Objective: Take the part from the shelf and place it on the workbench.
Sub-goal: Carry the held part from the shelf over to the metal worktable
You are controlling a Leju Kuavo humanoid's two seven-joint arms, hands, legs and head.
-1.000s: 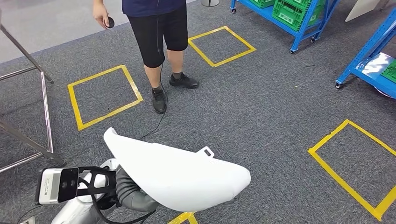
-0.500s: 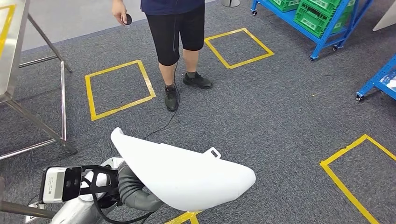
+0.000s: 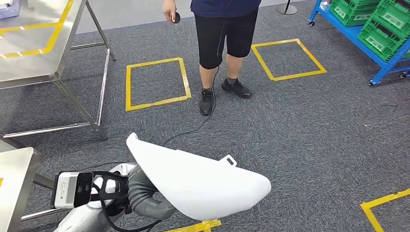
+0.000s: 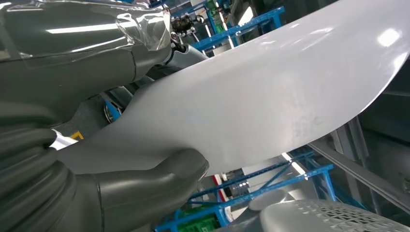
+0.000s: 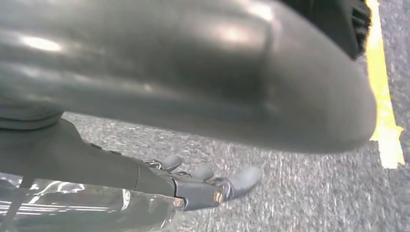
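The grey thumb and fingers (image 4: 159,179) of the left hand (image 4: 72,145) are clamped on one edge of the large white, smooth, curved plastic shell part (image 3: 203,181): the left wrist view shows the thumb pressed against one face of the sheet and the rest of the hand wrapped behind it. In the head view the part sticks out from that hand (image 3: 140,193) across the robot's front, held in the air above the grey carpet (image 3: 300,125), its pointed end up and to the left and its rounded end to the right, with a small tab (image 3: 228,160) on the upper edge.

The right hand (image 5: 212,186) hangs low over the carpet, its fingers loosely extended and a little apart, holding nothing.

The part is off the shelf and not yet set down, so the step in hand looks like the carry. The steel workbench with yellow tape lines (image 3: 34,48) stands ahead to the left, and a second steel corner (image 3: 14,179) sits close at the lower left. To do this well, the grip should stay firm, since the whole shell hangs from one edge and could swing or twist. The long rounded end needs room when turning, so keep it away from the table legs (image 3: 82,104), the person in dark shorts (image 3: 222,34) and the thin black cable (image 3: 193,130) on the floor.
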